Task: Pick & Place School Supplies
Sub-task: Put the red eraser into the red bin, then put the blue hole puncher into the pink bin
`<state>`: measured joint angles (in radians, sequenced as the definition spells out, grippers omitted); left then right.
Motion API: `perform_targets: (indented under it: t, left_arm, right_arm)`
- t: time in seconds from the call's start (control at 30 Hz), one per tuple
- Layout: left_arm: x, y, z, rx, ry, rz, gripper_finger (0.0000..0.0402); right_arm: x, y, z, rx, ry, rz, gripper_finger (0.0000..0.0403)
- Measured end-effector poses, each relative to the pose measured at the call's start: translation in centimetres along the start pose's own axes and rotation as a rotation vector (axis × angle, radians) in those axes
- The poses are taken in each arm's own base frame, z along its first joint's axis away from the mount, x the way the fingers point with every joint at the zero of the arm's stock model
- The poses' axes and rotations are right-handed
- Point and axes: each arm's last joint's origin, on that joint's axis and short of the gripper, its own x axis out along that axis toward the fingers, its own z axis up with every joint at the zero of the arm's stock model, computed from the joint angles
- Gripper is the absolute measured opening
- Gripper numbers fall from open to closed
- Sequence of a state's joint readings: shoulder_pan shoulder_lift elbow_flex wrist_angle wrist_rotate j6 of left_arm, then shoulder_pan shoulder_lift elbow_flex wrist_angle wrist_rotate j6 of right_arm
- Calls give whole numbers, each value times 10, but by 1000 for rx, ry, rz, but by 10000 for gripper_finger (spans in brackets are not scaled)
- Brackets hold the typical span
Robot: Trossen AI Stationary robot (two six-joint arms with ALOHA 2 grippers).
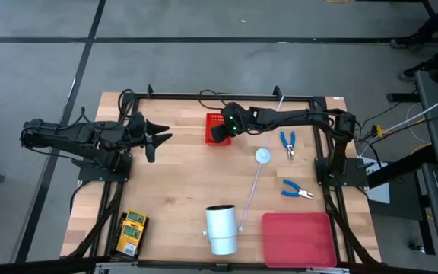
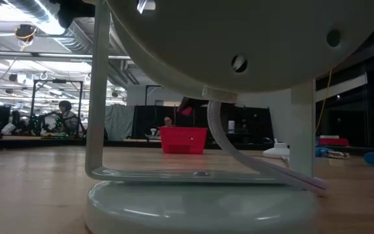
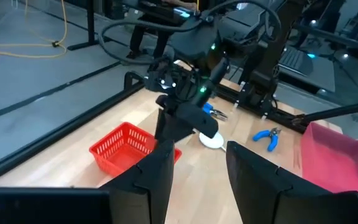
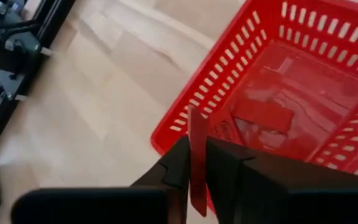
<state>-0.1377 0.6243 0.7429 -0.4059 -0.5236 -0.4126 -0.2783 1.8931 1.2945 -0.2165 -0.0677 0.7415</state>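
Nearest the lens in the right wrist view, a thin red block (image 4: 197,158) stands upright, pinched between the two dark fingers of the right end effector (image 4: 194,168), which is closed on it. The block hangs over the near rim of the red basket (image 4: 278,81), and more flat red pieces lie on the basket's floor just beyond it. In the high view the right end effector (image 1: 220,131) sits over the right edge of that basket (image 1: 213,122), at the far middle of the desk (image 1: 181,183). To the right of the basket, two blue-handled tools lie on the wood: one (image 1: 287,142) near the far side, the other (image 1: 296,191) closer to the front, well apart from each other. A small white disc (image 1: 262,156) on a white cord rests between the basket and the farther tool. A stack of yellow-and-green boxes (image 1: 131,230) lies at the front left corner, far from both arms. A white cylinder (image 1: 221,228) stands at the front middle, with a flat red tray (image 1: 298,239) just beside it on the right. The left end effector (image 1: 157,138) hovers over the far left of the desk with its fingers spread apart, holding nothing.
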Motion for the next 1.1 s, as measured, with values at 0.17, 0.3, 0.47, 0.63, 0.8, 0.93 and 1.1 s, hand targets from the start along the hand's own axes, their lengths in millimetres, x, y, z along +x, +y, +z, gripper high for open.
perform_targets:
  t: [0.17,0.3,0.47,0.63,0.8,0.93,1.1]
  left_arm:
    - [0,-1,2,20,-18,-7,143]
    - [0,-1,3,18,-25,-4,143]
    - [0,-1,3,10,-26,-5,143]
    - [3,-7,2,65,-4,-91,143]
    - [12,-13,-2,98,22,-84,143]
    - [22,-18,-4,117,30,-76,143]
    - [31,-23,-6,134,28,-74,143]
  right_arm:
    - [-1,-5,5,17,1,4,93]
    - [-1,-5,5,24,4,15,117]
    - [-3,-8,5,21,1,-42,127]
    - [-20,-4,8,-39,-52,-94,122]
    - [-45,-16,-5,-30,45,-335,107]
    - [-62,-28,-17,-51,170,-504,98]
    - [-72,-38,-23,-114,259,-616,100]
